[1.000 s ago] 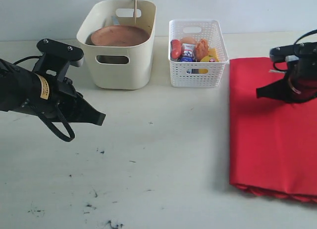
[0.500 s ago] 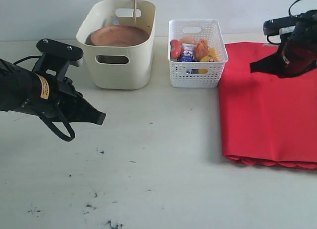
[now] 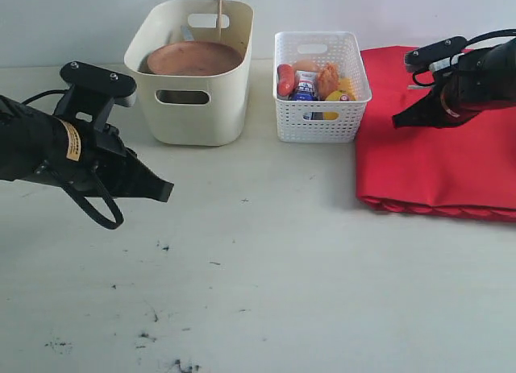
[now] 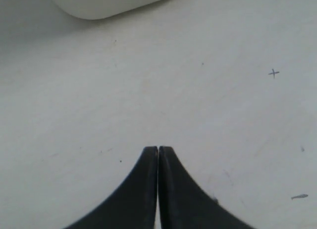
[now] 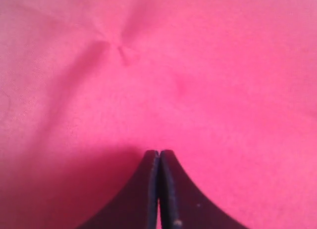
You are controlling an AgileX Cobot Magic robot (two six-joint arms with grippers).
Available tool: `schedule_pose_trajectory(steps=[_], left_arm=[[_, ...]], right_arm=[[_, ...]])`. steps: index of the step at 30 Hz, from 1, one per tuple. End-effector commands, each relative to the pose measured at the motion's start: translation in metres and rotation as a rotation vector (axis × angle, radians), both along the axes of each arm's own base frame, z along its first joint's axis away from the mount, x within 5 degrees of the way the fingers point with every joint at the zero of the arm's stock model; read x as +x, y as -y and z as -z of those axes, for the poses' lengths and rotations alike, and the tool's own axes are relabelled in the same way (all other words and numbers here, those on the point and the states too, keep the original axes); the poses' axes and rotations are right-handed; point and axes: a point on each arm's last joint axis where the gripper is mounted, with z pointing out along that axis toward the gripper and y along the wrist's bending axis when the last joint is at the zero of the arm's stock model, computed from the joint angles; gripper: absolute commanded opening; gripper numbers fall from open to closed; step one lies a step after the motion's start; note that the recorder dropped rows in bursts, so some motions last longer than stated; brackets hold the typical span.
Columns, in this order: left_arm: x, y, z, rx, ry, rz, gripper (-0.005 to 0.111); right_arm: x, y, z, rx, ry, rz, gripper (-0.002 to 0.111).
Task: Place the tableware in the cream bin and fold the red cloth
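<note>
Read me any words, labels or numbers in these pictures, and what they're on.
"+": small cross mark on the table.
Yellow sticker on the left arm: print too small to read.
Carton label in the white basket: blurred, unreadable.

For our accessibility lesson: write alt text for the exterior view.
A red cloth lies at the right of a white table, the shut right gripper over it. Further back stand a cream bin holding a brown plate and a white basket of food; the left gripper hovers at left.
</note>
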Motion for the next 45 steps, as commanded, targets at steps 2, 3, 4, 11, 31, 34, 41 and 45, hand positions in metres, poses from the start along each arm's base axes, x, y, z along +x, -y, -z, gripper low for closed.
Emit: schedule_pose_trajectory(steps=[2,3,4,11,31,34,41,45], left_arm=[[0.000,0.001,-0.003,-0.025,0.021,0.001,0.003],[0.000,0.002,-0.004,-0.031,0.027,0.003,0.003],[0.001,0.002,-0.004,-0.037,0.033,0.005,0.003],[-0.005,0.002,-0.007,-0.093,0.093,0.037,0.003],[-0.143,-0.073,-0.068,-0.499,0.632,0.125,0.003],[-0.150,-0.077,-0.070,-0.517,0.666,0.127,0.003],[-0.155,-0.080,-0.074,-0.496,0.723,0.156,0.003],[-0.178,-0.117,-0.054,-0.406,0.948,-0.008,0.003]], right_arm=[[0.019,-0.004,0.002,0.018,0.033,-0.041,0.000],[0.020,-0.004,-0.002,0.014,0.043,-0.037,0.000],[0.020,-0.004,-0.008,0.027,0.056,-0.024,0.000],[-0.006,0.008,-0.079,0.056,0.140,0.172,0.000],[-0.251,-0.010,-0.187,0.586,0.498,0.013,0.000],[-0.269,-0.009,-0.189,0.591,0.542,0.000,0.000],[-0.294,-0.008,-0.214,0.605,0.692,-0.048,0.000],[-0.297,-0.008,-0.218,0.608,0.712,-0.061,0.000]])
